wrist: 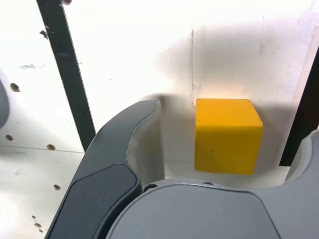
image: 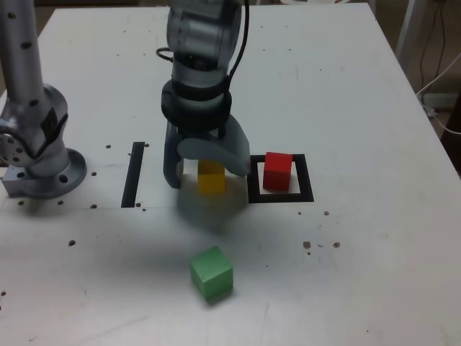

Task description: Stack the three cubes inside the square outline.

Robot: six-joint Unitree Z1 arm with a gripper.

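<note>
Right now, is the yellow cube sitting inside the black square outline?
No, the yellow cube rests on bare table just outside the square outline, which holds only the red cube.

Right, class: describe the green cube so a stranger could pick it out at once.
Start at the white table and find the black square outline holding the red cube. Come toward the near edge, to the exterior view's left of the outline. The green cube sits there alone, well clear of the claw, unlike the yellow cube.
</note>
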